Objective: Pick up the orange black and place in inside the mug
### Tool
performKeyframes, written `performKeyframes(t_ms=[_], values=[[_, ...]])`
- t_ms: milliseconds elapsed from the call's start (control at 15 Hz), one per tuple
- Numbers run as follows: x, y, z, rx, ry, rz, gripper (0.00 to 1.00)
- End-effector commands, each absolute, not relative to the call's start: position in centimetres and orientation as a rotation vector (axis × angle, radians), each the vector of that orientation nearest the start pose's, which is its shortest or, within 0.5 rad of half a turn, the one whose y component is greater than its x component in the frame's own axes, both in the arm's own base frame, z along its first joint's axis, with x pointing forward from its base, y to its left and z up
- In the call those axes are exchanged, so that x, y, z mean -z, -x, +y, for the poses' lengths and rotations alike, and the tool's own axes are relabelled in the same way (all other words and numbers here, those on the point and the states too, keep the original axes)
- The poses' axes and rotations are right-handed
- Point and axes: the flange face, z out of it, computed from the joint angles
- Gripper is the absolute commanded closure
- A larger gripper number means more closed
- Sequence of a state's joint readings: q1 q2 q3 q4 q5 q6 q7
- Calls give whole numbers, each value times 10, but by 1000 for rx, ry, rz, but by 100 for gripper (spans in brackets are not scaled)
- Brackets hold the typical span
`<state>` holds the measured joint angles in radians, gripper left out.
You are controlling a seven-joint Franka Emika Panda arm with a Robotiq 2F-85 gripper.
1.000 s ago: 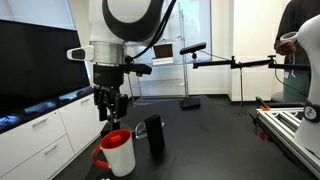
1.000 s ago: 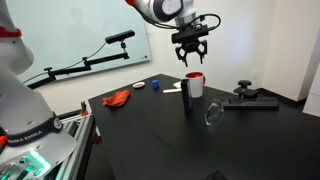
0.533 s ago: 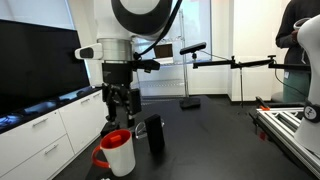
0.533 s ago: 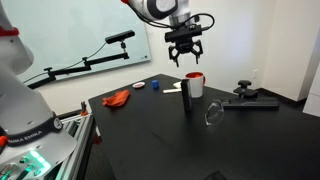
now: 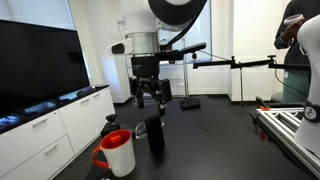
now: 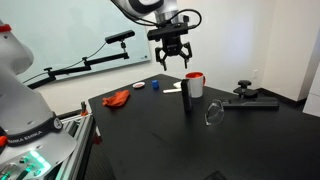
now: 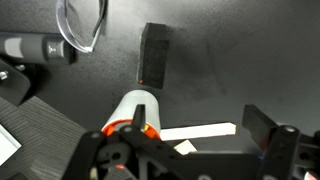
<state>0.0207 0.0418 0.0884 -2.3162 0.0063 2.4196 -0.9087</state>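
Gripper (image 6: 171, 63) is spread wide, empty and touching nothing. It hangs in the air above the black table (image 6: 150, 140), up and to the side of the mug (image 6: 194, 84). The orange object (image 6: 118, 97) lies on the table near its edge, well apart from the mug. It is reddish-orange and irregular, too small to tell its shape. In the wrist view a black box (image 7: 153, 53) is near the mug.

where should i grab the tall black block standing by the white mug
Take the tall black rectangular block near its top end, coming straight down from above. It stands upright and slim, its top is free, and the white mug with the red inside stands close beside it, so a side approach looks crowded.
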Motion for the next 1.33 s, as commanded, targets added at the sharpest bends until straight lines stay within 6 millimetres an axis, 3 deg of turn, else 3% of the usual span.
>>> performKeyframes(t_ms=[0, 67, 133, 933, 1267], values=[[-334, -515, 57, 96, 2762, -1532, 0], [-335, -513, 57, 97, 2762, -1534, 0], [-336, -516, 59, 148, 2868, -1333, 0], [-339, -526, 76, 275, 3123, -415, 0], [-335, -524, 69, 171, 3228, -19, 0]])
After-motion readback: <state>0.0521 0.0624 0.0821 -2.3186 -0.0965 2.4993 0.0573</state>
